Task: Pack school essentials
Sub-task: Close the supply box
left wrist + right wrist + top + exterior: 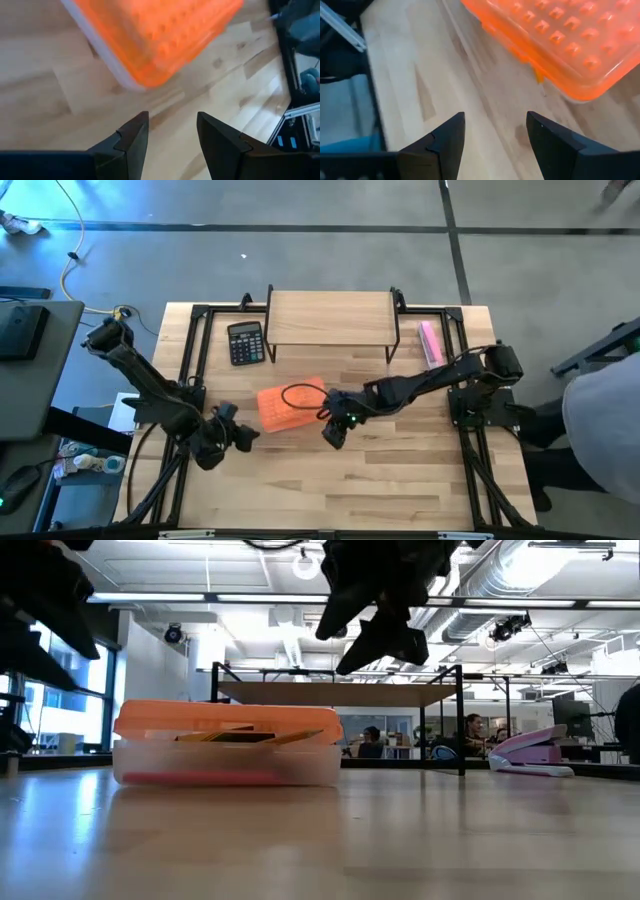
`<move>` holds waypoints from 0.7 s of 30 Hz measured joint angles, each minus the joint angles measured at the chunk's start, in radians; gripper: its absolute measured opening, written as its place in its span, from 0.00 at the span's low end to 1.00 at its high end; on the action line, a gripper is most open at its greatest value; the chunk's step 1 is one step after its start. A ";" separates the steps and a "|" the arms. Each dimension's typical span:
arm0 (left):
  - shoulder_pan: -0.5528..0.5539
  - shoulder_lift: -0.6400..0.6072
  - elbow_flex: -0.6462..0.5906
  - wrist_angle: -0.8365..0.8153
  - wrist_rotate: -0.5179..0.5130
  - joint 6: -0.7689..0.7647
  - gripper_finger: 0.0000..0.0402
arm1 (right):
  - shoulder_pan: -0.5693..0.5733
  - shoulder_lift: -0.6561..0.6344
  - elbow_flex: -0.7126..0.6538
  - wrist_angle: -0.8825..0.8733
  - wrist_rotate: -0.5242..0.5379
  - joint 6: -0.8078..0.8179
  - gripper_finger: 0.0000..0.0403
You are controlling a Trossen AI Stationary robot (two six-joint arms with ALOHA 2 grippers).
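Hovering at the orange-lidded pencil box's (290, 406) 8 o'clock, left gripper (243, 436) has fingers apart and empty; the box sits mid-table, lid on, long axis roughly 8-to-2. Right gripper (336, 432), also spread and empty, hangs just off its 4 o'clock corner and looks nearer. Contents barely readable through the cloudy wall: yellow and pink shapes only.

Bright overhead ceiling light, glare on the table (300, 840), wrist views motion-blurred.
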 joint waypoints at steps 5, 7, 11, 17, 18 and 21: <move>0.021 -0.125 0.000 -0.123 -0.022 0.079 0.39 | 0.059 0.008 -0.001 -0.008 0.178 -0.019 0.50; 0.042 -0.169 0.000 -0.157 -0.026 0.137 0.39 | 0.079 0.020 -0.002 -0.015 0.256 -0.012 0.50; 0.108 -0.242 0.000 -0.189 -0.028 0.286 0.39 | 0.107 0.048 -0.002 0.001 0.298 -0.009 0.49; 0.235 -0.316 0.000 -0.210 -0.034 0.569 0.39 | 0.139 0.100 -0.002 0.012 0.298 0.073 0.30; 0.258 -0.324 0.001 -0.205 -0.026 0.609 0.39 | 0.145 0.108 -0.002 0.016 0.299 0.095 0.25; 0.319 -0.351 0.000 -0.212 0.016 0.736 0.39 | 0.156 0.133 -0.002 0.042 0.325 0.164 0.11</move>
